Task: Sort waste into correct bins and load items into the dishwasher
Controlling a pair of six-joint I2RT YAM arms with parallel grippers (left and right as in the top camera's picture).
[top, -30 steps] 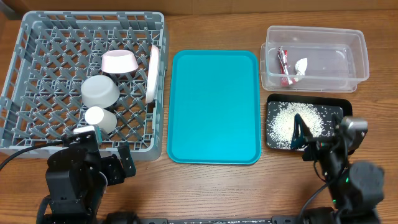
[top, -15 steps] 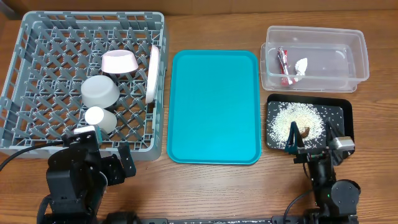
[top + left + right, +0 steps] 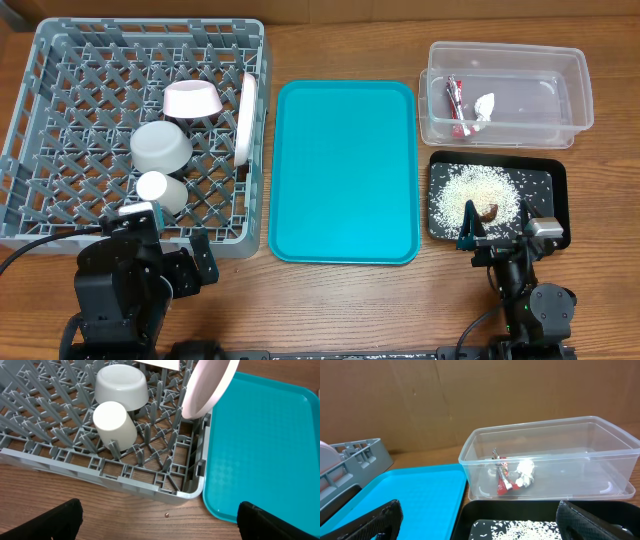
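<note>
**Wooden table (image 3: 340,300), everything apparently sorted: spills are the risk that remains**

Loose white rice (image 3: 478,192) and a small brown lump (image 3: 489,211) lie in the black tray (image 3: 560,185) at the lower right of the overhead view. Directly above it in the frame, the clear tub (image 3: 582,95) holds the red-and-white wrapper (image 3: 456,105) and the crumpled white scrap (image 3: 484,104). At the upper left, the grey dish rack (image 3: 40,60) carries the plate (image 3: 244,118) standing on edge by its right wall, along with the pinkish bowl (image 3: 192,99), the grey bowl (image 3: 161,146) and the cup (image 3: 160,190). A teal serving tray (image 3: 345,170) lies between the rack and the bins.

Your right gripper (image 3: 498,236) sits at the black tray's lower edge, fingers spread wide and holding nothing. Your left gripper (image 3: 160,527) sits just below the rack's front wall, likewise wide and empty.

Judging from this layout, your main hazard is the right arm. With its fingers splayed this close to the tray, a low sweep could catch the rim and flick rice onto the table. The grains would be hard to pick up again. A push upward in the frame could also shove the black tray into the tub just beside it.

On the left, a forward nudge against the rack wall could jolt the upright plate and tip it onto the bowls. Raise each arm before moving it sideways.
</note>
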